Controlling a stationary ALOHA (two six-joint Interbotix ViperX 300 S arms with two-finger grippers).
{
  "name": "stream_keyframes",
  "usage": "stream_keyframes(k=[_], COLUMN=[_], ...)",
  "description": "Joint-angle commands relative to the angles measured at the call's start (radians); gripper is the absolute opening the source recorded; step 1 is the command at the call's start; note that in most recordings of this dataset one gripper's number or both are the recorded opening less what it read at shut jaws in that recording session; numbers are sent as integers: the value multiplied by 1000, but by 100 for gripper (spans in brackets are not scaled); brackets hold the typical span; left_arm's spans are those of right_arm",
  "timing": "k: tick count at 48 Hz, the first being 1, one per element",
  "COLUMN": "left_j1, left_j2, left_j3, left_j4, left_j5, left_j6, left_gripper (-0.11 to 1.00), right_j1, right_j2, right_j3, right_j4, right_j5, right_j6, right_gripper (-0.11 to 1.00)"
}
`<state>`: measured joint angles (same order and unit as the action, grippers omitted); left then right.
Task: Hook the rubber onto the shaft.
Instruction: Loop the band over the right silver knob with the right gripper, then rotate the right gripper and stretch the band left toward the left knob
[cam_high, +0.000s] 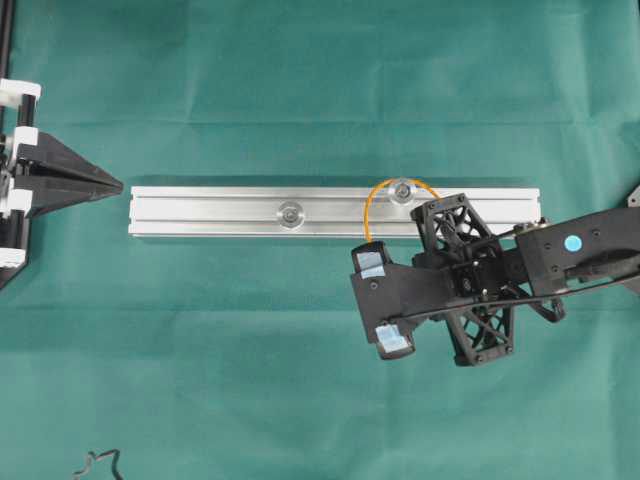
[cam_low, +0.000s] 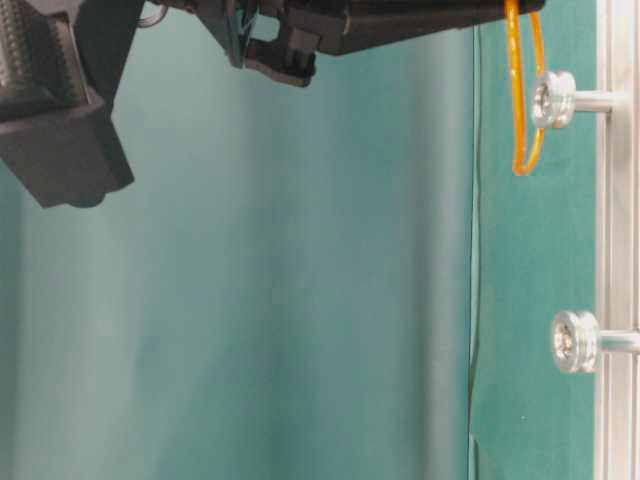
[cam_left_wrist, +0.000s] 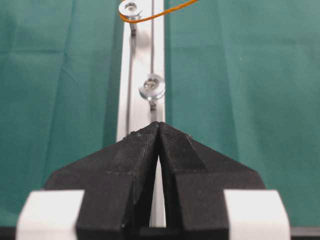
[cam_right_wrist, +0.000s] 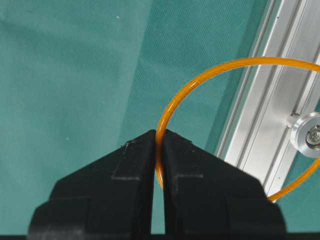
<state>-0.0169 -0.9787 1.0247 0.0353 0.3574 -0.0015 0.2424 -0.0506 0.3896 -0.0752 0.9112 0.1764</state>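
The rubber (cam_right_wrist: 186, 86), a thin orange loop, is pinched between the tips of my right gripper (cam_right_wrist: 160, 136), which is shut on it. From above, the rubber (cam_high: 378, 195) arcs round the head of the right-hand shaft (cam_high: 403, 190) on the silver rail (cam_high: 200, 210). At table level the rubber (cam_low: 516, 90) hangs about level with the end of that shaft's head (cam_low: 553, 100); whether it has caught under the head I cannot tell. My left gripper (cam_left_wrist: 159, 126) is shut and empty, pointing along the rail at the other shaft (cam_left_wrist: 152, 87).
A second bare shaft (cam_high: 291, 212) stands mid-rail. A black squiggly cord (cam_high: 100, 462) lies at the near left edge of the green cloth (cam_high: 300, 400). My left gripper (cam_high: 112, 185) rests just off the rail's left end.
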Motion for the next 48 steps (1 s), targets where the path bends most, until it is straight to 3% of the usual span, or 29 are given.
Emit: stream_keyframes(k=[1, 11, 19, 48], left_j1=[-3, -3, -3, -3], left_j2=[8, 8, 8, 8], left_j3=[-31, -31, -29, -31], left_j4=[2, 2, 2, 2], left_j5=[-9, -8, -9, -9], left_j6=[2, 2, 2, 2], left_gripper=[0, 0, 0, 0], right_j1=[5, 5, 3, 5], right_j2=[-11, -3, 21, 67], right_j3=[-26, -34, -66, -137], right_j4=[3, 3, 3, 3], right_j5=[-6, -6, -6, 15], right_j6=[2, 14, 100, 600], right_gripper=[6, 6, 6, 6])
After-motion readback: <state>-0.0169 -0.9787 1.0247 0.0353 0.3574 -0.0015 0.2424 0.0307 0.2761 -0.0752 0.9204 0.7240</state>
